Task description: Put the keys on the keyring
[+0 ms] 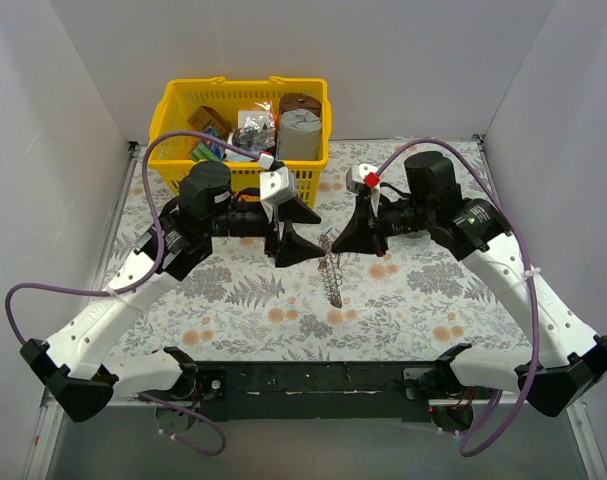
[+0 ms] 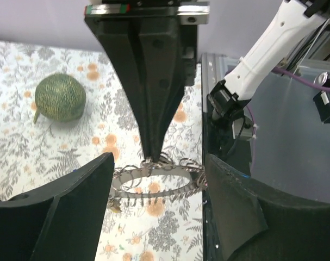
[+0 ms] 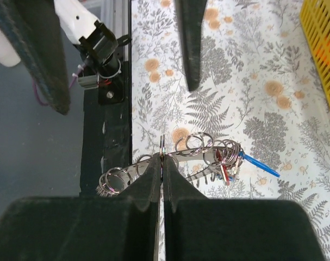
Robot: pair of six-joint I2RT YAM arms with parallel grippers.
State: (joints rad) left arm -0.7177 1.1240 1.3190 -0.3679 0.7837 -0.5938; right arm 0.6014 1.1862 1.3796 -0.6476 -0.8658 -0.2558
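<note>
The keyring [image 3: 200, 154] is a flat silver ring with a toothed rim, carrying several small split rings. My right gripper [image 3: 162, 157] is shut on its rim and holds it above the table. Keys [image 3: 224, 169] with red and blue heads hang bunched at its right end. From above, the keyring [image 1: 332, 268] dangles below the right gripper [image 1: 335, 240]. My left gripper [image 1: 305, 228] stands open just to its left. In the left wrist view the keyring [image 2: 154, 182] lies across the gap of the left gripper [image 2: 159, 190], close to both fingers [image 2: 72, 212].
A yellow basket [image 1: 245, 130] full of odd items stands at the back, right behind the left gripper. A round green lump [image 2: 60, 98] rests on the flowered cloth. The black base rail [image 3: 107, 109] runs along the table's near edge.
</note>
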